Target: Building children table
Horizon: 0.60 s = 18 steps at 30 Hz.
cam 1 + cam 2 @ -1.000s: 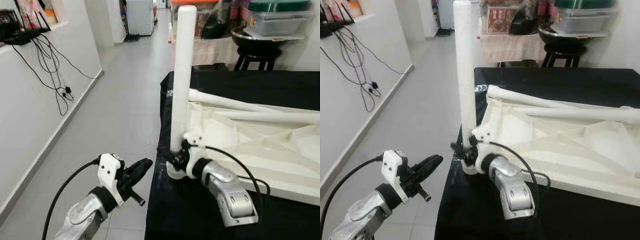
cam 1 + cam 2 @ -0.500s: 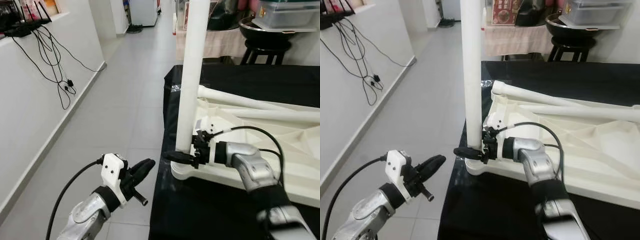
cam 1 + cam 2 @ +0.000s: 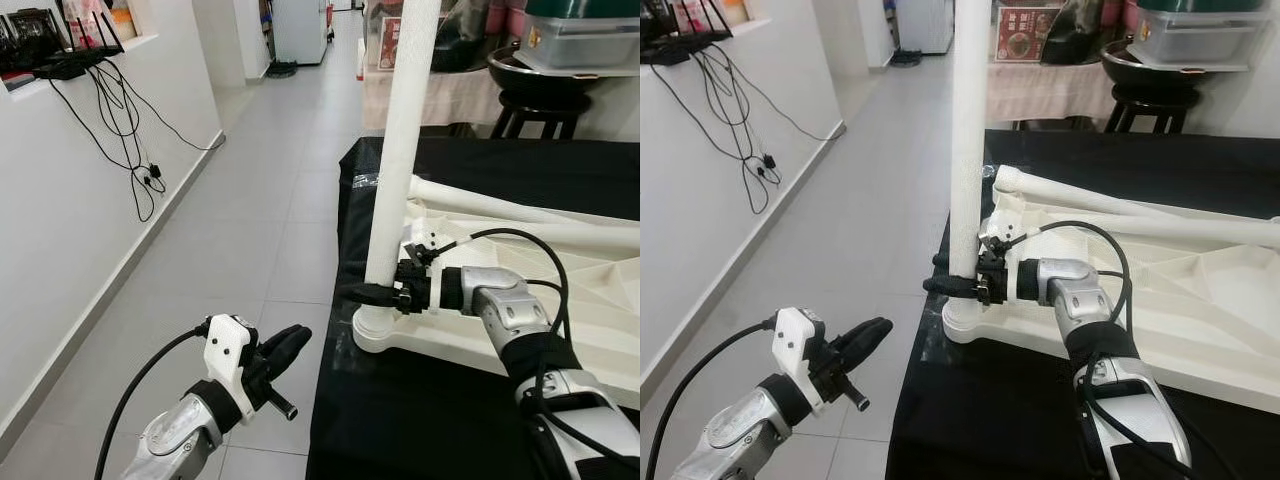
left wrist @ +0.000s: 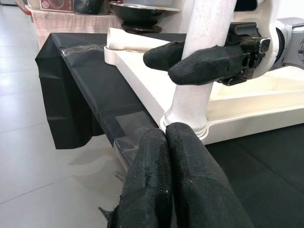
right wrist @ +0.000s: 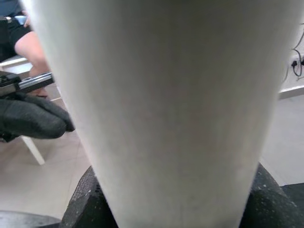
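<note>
- right tool [image 3: 372, 293] clamped round the white table leg [image 3: 398, 170] low down, just above its socket; black fingers either side of the tube, closed onto it; the wrist view shows the tube pressed between the pads
- left tool [image 3: 283, 350] hangs off the worktop edge over the floor, fingers pressed together, holding nothing; near the leg base but apart from it
- leg stands upright in the corner socket [image 3: 378, 332] of the upturned white tabletop [image 3: 590, 330]; tabletop lies underside up on the black-covered worktop [image 3: 400, 420], at its near corner; its ribbed underside faces up
- two more white legs [image 3: 500, 212] lie loose across the tabletop, well behind the gripped one
- handling, judged: looks like moulded plastic, so light and stiff, hollow leg; smooth round surface likely slippery under the pads, may spin in the grip when twisted
- long leg gripped low gives little leverage against the top tipping; a low hold suits pushing or screwing it into the socket; a second hold higher up would steady it
- tabletop itself light, could slide on the cloth if the leg is pushed sideways; corner sits close to the worktop edge; whether the leg is fully seated I cannot tell
</note>
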Available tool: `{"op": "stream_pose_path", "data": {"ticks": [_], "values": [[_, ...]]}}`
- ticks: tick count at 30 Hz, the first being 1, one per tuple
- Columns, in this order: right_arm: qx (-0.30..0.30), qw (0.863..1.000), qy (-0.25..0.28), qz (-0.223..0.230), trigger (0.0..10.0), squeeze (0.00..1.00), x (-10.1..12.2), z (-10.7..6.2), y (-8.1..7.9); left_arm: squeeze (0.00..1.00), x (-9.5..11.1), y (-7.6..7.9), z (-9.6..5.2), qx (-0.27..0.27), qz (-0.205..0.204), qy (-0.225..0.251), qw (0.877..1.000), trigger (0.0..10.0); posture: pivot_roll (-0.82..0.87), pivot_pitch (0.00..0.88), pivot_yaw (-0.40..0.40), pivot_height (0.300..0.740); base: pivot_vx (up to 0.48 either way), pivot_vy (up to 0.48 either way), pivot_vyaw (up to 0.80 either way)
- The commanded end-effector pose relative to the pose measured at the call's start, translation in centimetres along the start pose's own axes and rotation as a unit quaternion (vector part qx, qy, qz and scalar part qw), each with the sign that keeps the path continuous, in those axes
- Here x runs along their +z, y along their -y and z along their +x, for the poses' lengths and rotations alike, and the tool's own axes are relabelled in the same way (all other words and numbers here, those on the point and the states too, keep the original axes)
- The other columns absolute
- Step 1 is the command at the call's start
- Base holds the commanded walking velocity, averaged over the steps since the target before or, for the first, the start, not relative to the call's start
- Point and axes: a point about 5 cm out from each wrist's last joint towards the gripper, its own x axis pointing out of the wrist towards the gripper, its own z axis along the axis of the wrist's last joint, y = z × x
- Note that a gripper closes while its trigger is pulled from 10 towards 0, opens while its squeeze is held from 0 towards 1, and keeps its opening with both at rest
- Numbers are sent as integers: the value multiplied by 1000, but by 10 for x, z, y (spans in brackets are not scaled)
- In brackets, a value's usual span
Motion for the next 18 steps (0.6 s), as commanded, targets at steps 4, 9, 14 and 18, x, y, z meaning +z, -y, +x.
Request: {"op": "stream_pose_path", "data": {"ticks": [4, 9, 14, 18], "values": [[-55, 998, -10, -1, 0, 0, -19, -7, -6, 0, -1, -1, -2, -1, 3, -8, 1000, 10000, 12, 39, 17, 740, 0, 0, 0], [-294, 956, -13, -6, 0, 0, -38, 12, -19, 0, 1, -3, -5, 2, 5, -6, 1000, 10000, 5, 53, 19, 740, 0, 0, 0], [-420, 908, -16, -6, 0, 0, -40, 26, -66, 0, 2, -8, -6, 4, 7, -6, 1000, 10000, -39, 45, 61, 740, 0, 0, 0], [-410, 912, -17, 0, 0, 0, -41, 26, -52, 0, 0, -8, -2, -13, 0, -11, 1000, 10000, -13, 37, 34, 740, 0, 0, 0]]}}
